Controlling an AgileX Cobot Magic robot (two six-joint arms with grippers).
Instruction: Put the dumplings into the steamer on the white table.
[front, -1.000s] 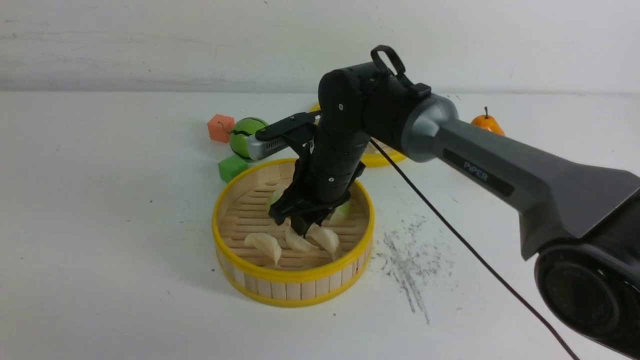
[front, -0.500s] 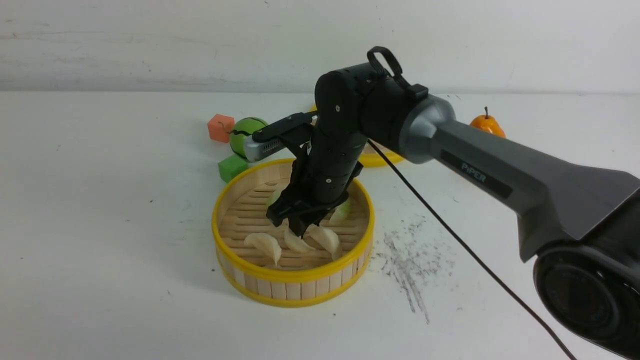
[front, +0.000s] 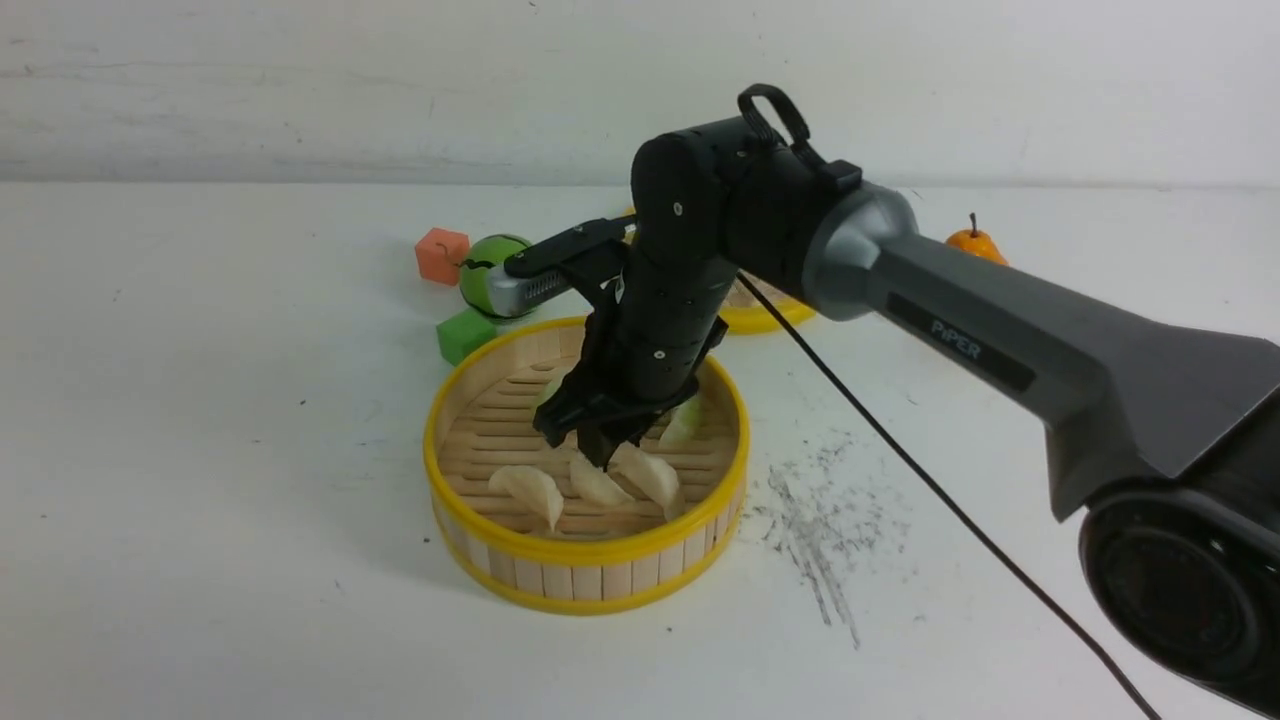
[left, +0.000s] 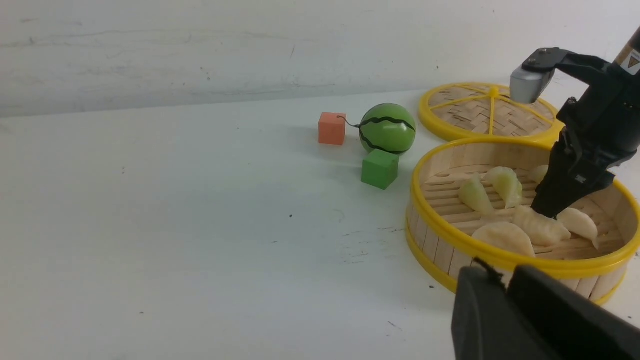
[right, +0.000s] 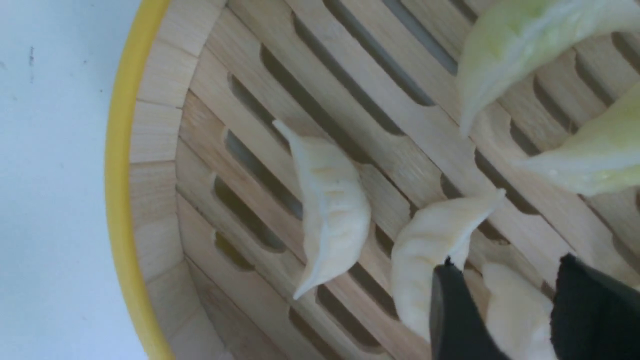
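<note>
Since the earlier frames the right arm had lifted slightly, its wrist a little higher over the steamer (front: 585, 560), while the dumplings stayed where they lay. The right gripper (front: 600, 452) hung inside the steamer with its jaws parted; in the right wrist view a cream dumpling (right: 515, 310) lay on the slats in the gap between the fingertips (right: 452, 310), still pinched rather than let go. Beside it lay two more cream dumplings (right: 330, 210), and green dumplings (left: 492, 187) sat toward the far wall; I could count three green pieces only partly, since the arm hid some of them. The left gripper (left: 507, 320) showed only as two dark fingers pressed close together, holding nothing, well to the left of the steamer and above the table (front: 200, 450). My judgement was that the placing step was at its end: no dumpling was visible outside the steamer. The next move would call for letting go, then a straight upward withdrawal, the jaws kept apart so neither finger dragged the cream dumpling or knocked its neighbours.
</note>
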